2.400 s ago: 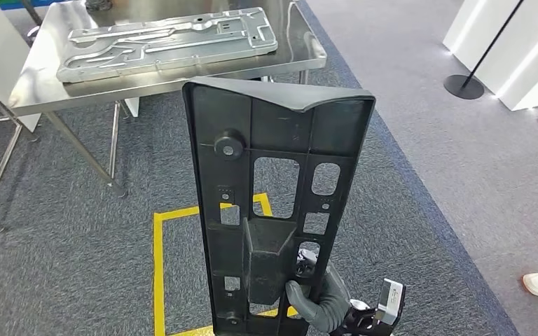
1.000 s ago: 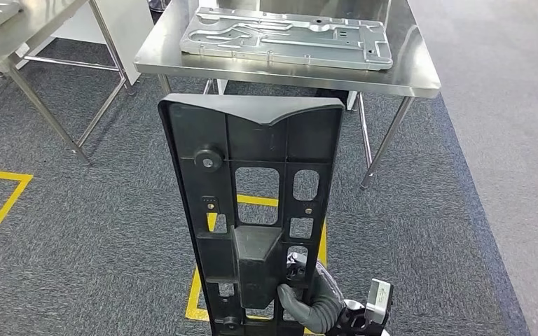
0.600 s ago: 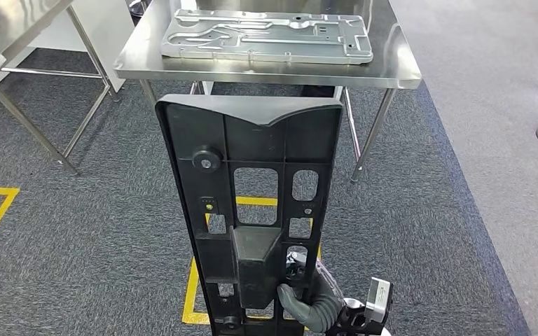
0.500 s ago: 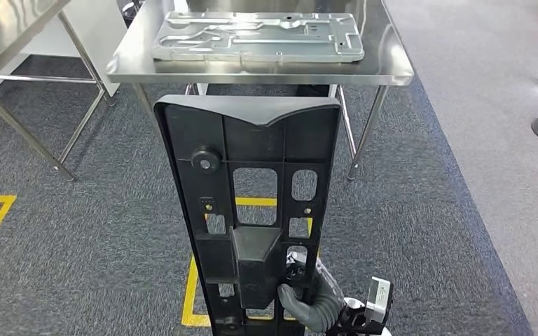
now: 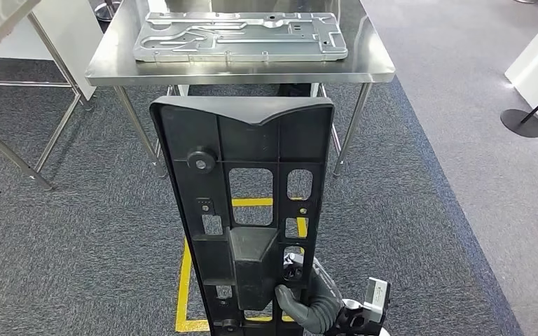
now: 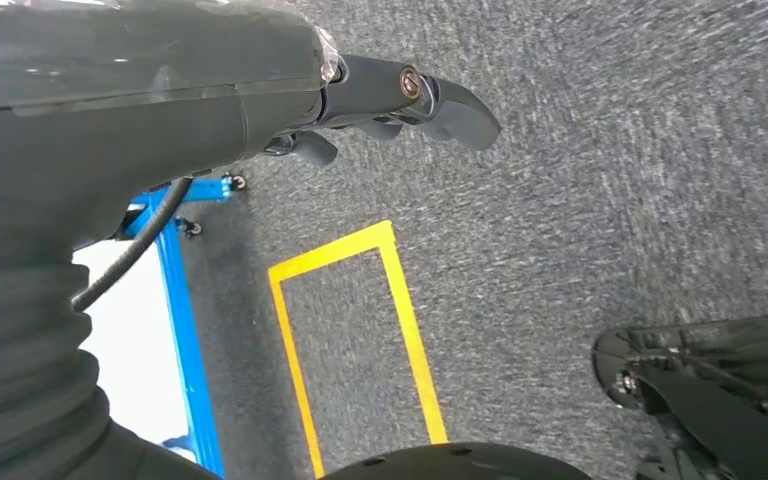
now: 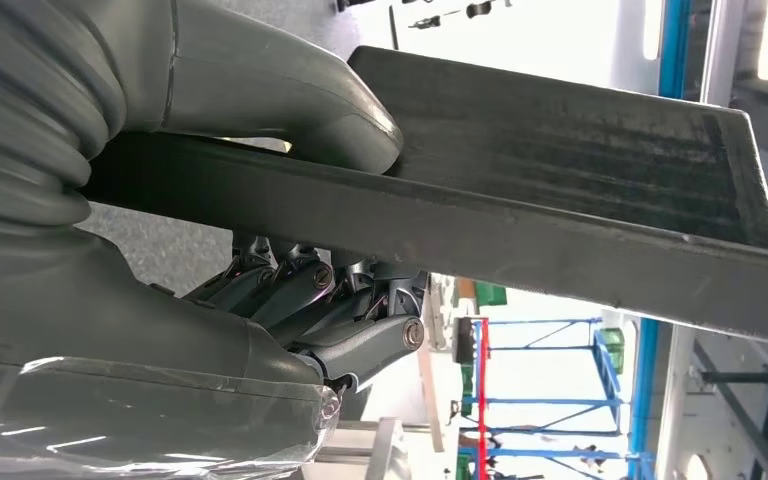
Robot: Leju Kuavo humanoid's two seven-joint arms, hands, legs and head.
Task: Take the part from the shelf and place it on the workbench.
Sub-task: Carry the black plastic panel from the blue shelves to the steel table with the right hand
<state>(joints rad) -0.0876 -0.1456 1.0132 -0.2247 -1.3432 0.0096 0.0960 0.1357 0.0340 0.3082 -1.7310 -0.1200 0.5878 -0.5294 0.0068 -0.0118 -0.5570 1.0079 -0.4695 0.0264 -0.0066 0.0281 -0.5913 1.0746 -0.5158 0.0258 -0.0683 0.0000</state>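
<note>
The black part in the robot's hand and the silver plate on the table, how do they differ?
The black part is dark matte plastic; the silver plate is shiny pale metal. The black part stands upright, gripped low down by the right hand; the silver plate lies flat on the steel table, with no hand on it. The black part has openings right through it that show the carpet; the silver plate shows mostly raised ribs and channels. Both are long, flat, roughly rectangular panels.

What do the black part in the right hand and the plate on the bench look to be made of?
Black part: likely moulded plastic, matte, with ribs and cut-out windows. Plate: looks like stamped or cast metal, dull silver with raised channels. Workbench: apparently stainless steel, brushed and reflective.
</note>
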